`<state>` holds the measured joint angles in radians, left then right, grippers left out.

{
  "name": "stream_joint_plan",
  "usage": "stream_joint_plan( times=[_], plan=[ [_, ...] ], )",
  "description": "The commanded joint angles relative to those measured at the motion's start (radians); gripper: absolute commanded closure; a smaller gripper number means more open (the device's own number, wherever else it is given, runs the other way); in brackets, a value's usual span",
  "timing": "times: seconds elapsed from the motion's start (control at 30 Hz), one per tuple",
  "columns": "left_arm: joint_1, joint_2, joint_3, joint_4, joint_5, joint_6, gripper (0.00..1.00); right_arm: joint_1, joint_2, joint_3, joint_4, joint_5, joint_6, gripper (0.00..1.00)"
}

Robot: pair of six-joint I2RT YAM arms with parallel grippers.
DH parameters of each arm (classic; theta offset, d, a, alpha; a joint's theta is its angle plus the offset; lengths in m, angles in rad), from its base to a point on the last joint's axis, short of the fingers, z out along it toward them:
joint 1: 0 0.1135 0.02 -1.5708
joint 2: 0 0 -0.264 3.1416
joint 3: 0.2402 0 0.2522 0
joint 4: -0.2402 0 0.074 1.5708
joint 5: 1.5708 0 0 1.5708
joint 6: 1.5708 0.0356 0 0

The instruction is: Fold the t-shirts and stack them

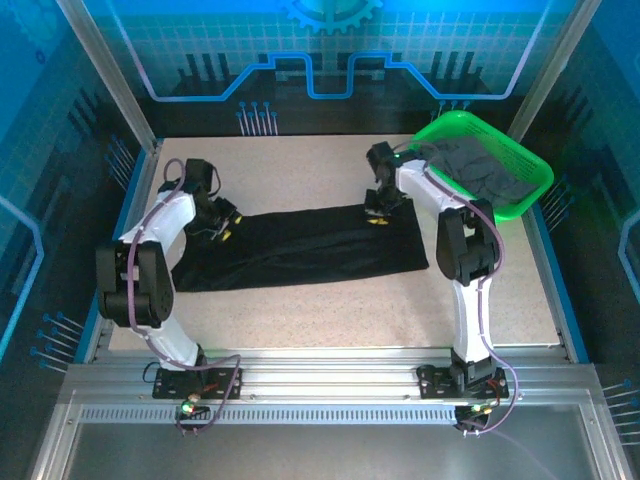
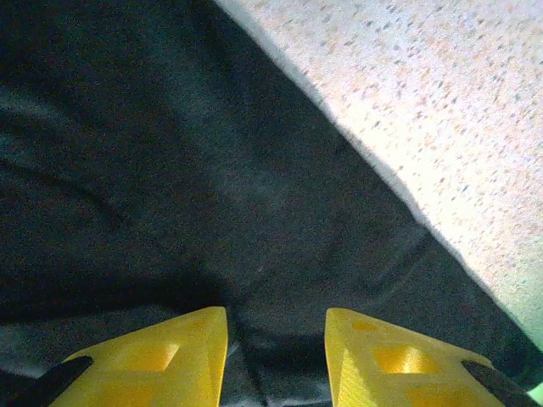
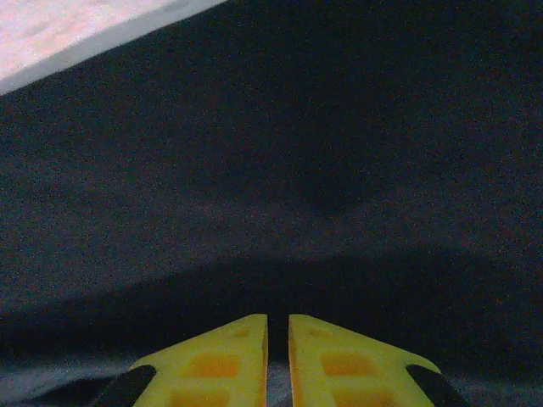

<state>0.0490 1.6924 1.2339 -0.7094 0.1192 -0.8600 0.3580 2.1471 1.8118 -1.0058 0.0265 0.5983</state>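
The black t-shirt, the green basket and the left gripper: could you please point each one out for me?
black t-shirt (image 1: pixel 300 245), top external view, middle of the spread cloth.
green basket (image 1: pixel 512 206), top external view, its near wall.
left gripper (image 2: pixel 276 315), left wrist view, midway between the yellow fingertips.

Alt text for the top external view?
A black shirt lies folded into a long strip across the table, left gripper at its left end, right gripper at its far edge. A green basket at far right holds a grey shirt.

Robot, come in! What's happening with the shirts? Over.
Left hand open over black t-shirt. Right hand shut at its far edge. Grey t-shirt in green basket, off to the side.
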Motion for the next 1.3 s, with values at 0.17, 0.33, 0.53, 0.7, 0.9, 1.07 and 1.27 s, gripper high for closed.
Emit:
stream_joint_plan(
  times=[0.17,0.33,0.53,0.7,0.9,1.07,1.27],
  plan=[
    [0.12,-0.035,-0.071,-0.032,-0.004,0.158,0.55,0.007,-0.044,-0.145,0.069,-0.098,-0.046,0.82],
    [0.092,0.015,-0.061,0.054,0.071,0.255,0.57,0.0,-0.083,-0.195,0.07,-0.099,-0.071,0.82],
    [0.029,0.054,-0.079,0.165,0.069,0.377,0.52,-0.014,-0.151,-0.248,0.088,-0.118,-0.067,0.81],
    [-0.019,0.085,-0.095,0.266,0.077,0.436,0.46,-0.015,-0.178,-0.259,0.092,-0.142,-0.065,0.8],
    [-0.057,0.118,-0.111,0.27,0.082,0.467,0.47,-0.016,-0.195,-0.266,0.095,-0.156,-0.06,0.8],
    [-0.069,0.096,-0.124,0.223,0.099,0.476,0.58,-0.016,-0.204,-0.27,0.093,-0.161,-0.06,0.79],
    [-0.081,0.029,-0.173,0.174,0.098,0.478,0.64,-0.023,-0.209,-0.269,0.1,-0.168,-0.055,0.79]
  ],
)
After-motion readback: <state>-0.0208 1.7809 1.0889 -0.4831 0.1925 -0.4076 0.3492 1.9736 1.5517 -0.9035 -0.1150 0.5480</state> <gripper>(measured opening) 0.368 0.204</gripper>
